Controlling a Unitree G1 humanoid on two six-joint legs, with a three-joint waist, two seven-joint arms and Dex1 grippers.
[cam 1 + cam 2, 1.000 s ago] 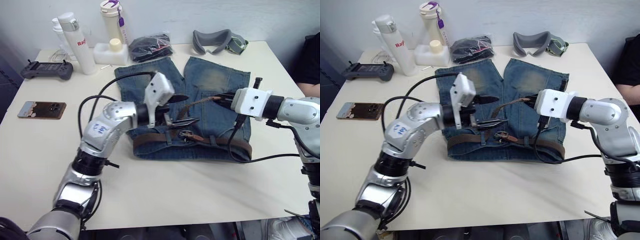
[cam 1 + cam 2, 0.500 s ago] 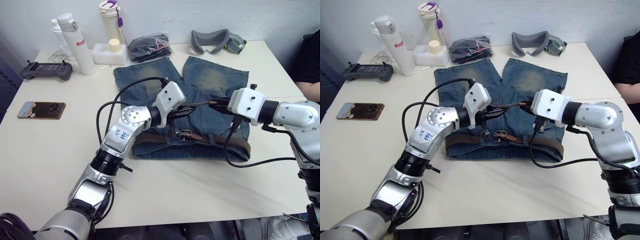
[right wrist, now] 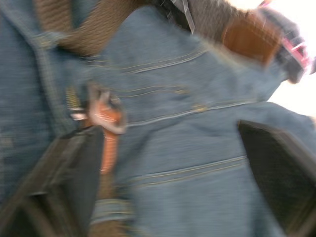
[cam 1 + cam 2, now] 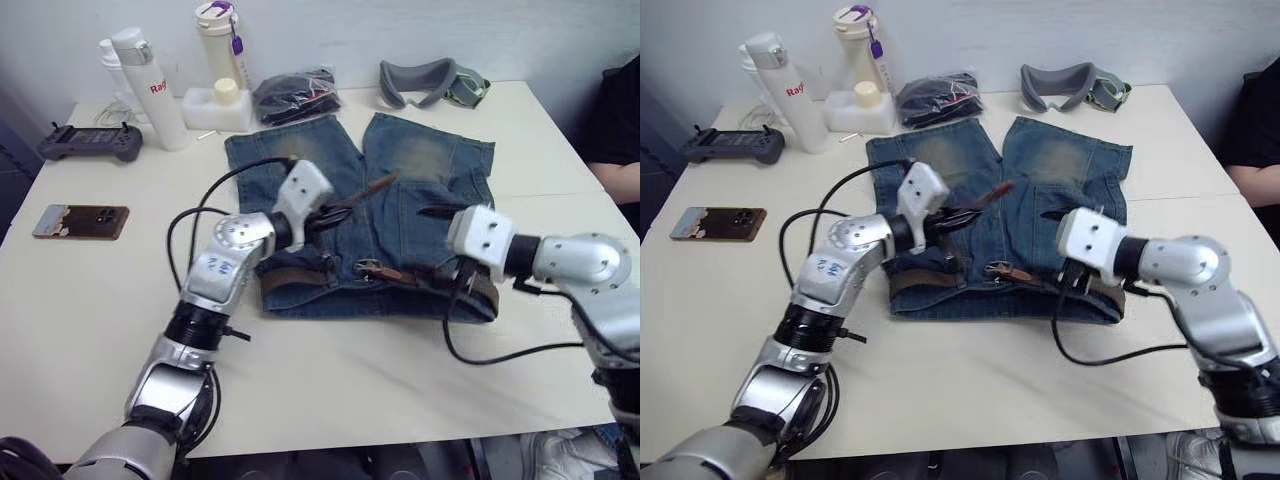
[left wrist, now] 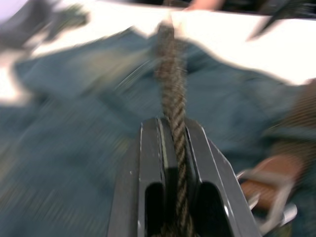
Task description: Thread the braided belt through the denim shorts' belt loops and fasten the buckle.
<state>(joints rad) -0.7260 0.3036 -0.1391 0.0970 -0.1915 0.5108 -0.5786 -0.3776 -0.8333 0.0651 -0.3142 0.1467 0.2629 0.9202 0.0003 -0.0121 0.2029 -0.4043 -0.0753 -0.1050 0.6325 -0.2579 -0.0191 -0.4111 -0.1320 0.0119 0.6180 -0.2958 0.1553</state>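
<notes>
The denim shorts (image 4: 425,165) lie flat on the table, waistband toward me. The braided belt (image 4: 300,272) runs along the waistband, and its buckle (image 4: 374,268) rests near the middle. My left gripper (image 4: 338,212) is shut on the belt's free end (image 5: 174,98), which sticks out past its fingers over the left leg. My right gripper (image 4: 447,248) stands open above the waistband's right part with denim and part of the belt between its fingers (image 3: 276,163). The right wrist view shows the buckle (image 3: 101,116) beside a belt loop (image 3: 48,69).
Bottles (image 4: 150,85) and a white container (image 4: 215,102) stand at the back left, with a black bundle (image 4: 295,95) and a grey headset (image 4: 425,78) behind the shorts. A controller (image 4: 90,142) and a phone (image 4: 82,220) lie left. A person (image 4: 620,120) sits at the right edge.
My left gripper has closed on the belt's free end and drawn it back to the left. My right gripper has let go of the belt, opened wide and dropped toward the waistband.
</notes>
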